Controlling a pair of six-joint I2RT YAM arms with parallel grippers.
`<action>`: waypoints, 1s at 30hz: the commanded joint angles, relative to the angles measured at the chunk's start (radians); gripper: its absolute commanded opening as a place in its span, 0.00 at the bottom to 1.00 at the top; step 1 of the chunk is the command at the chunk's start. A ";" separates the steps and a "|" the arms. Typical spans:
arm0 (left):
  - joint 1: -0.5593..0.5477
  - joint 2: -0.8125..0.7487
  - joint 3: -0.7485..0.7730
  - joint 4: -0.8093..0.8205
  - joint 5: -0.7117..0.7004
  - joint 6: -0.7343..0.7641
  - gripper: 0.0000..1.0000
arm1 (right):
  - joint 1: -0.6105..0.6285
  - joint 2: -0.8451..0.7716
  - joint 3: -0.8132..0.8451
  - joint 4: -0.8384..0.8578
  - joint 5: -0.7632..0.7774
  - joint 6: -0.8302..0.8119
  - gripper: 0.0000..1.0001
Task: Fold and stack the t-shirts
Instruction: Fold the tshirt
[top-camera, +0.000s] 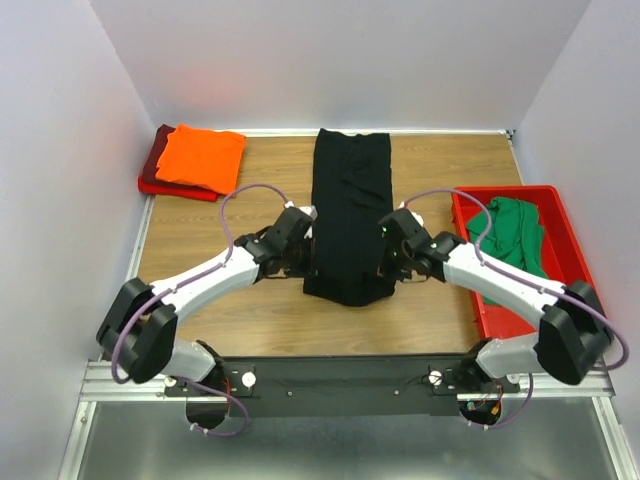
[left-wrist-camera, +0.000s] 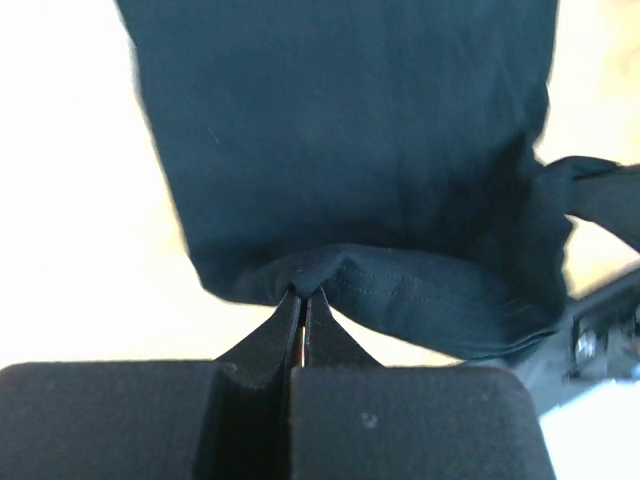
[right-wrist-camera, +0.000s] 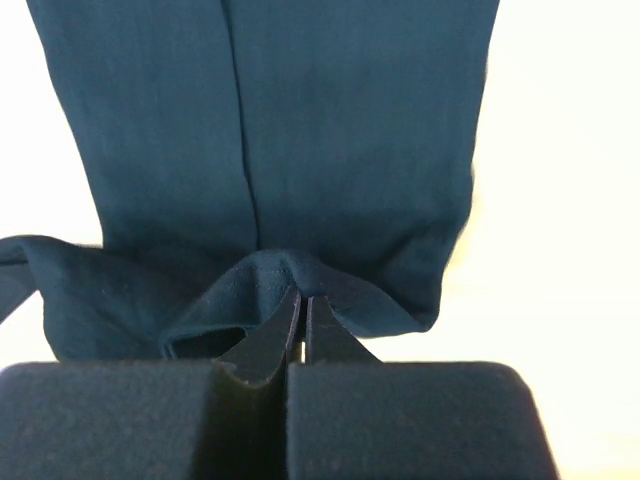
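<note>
Both arms angled inward over the desk
Left tool and right tool both pinched tight on the black t-shirt, elbows back by the near edge.

We see a wooden surface boxed in by pale walls. On its right side we find a red plastic bin, and beyond its near edge a grey metal sheet.

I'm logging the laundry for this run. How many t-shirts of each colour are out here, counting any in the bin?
Black t-shirt: 1
Orange t-shirt: 1
Dark red t-shirt, under the orange one: 1
Green t-shirt, in the red bin: 1
Bright red t-shirt, also under the orange one: 1
Total: 5
</note>
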 joint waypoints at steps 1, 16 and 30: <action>0.065 0.078 0.061 0.082 0.009 0.059 0.00 | -0.051 0.069 0.076 0.044 0.146 -0.063 0.01; 0.176 0.373 0.291 0.171 0.057 0.087 0.00 | -0.243 0.324 0.193 0.277 0.074 -0.175 0.00; 0.269 0.485 0.479 0.130 0.071 0.116 0.00 | -0.309 0.427 0.325 0.300 0.022 -0.201 0.00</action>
